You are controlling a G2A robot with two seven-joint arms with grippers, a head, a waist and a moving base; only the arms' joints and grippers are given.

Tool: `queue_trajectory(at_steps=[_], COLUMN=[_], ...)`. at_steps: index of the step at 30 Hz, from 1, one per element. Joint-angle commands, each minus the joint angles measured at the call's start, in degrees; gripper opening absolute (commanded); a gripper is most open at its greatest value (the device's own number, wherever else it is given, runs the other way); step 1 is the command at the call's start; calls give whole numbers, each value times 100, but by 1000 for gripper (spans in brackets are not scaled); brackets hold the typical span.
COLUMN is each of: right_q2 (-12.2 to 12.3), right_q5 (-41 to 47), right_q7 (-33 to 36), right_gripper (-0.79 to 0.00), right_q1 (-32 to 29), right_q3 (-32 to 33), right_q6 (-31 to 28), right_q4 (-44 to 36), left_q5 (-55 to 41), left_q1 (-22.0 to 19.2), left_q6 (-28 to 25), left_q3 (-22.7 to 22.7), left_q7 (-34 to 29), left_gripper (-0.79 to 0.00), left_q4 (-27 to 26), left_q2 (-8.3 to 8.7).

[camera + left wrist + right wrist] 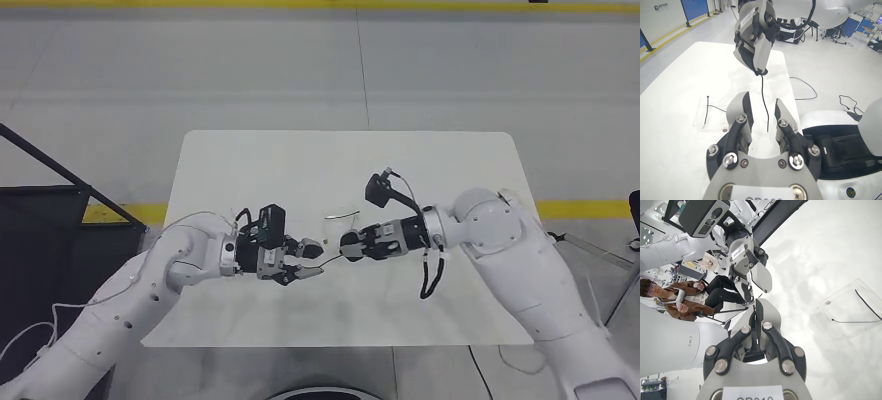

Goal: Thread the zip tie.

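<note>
Jaws of the right gripper [350, 246] are pressed together on one end of the zip tie [328, 258]; those of the left gripper [303, 252] stand apart. In the top view the two grippers face each other above the middle of the white table [250, 170], tips near but not touching. The thin black strap spans the gap, its long axis along the line from one gripper to the other. A clear tray [343, 214] sits just beyond them.

From the left wrist view, the strap runs out of the right gripper's closed tips and straight in between the left gripper's fingers [748, 108]. Its free end lies in the gap and appears to touch neither ribbed black pad. It is a slender, flexible strip with a slight bow. Whether the held end is the head I cannot tell. The shallow, transparent tray holds two spare ties [706, 111], which cross each other.

From the right wrist view, the strap is hard to pick out between the shut pads. Opposite, the left gripper shows smooth grey finger shells.

The left arm is nearer the free end, so closing on it looks like the coming move. The bowed tail could slip if it sits off-centre.
</note>
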Motion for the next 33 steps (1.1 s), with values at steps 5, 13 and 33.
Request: queue_trajectory(at_steps=[5, 13, 33], right_q2=[-10, -21, -43], right_q5=[-53, -150, -236], right_q7=[-73, -170, -235], right_gripper=[-785, -785, -785], right_q1=[31, 53, 153], right_q3=[-67, -151, -305], right_q6=[-26, -36, 61], right_q4=[-4, -53, -24], left_q5=[-33, -29, -27], left_q1=[-197, -386, -640], left_q6=[0, 0, 0], left_q3=[227, 465, 771], left_q7=[254, 320, 413], left_gripper=[-471, -486, -785], left_q4=[237, 402, 612], left_q2=[-34, -105, -196])
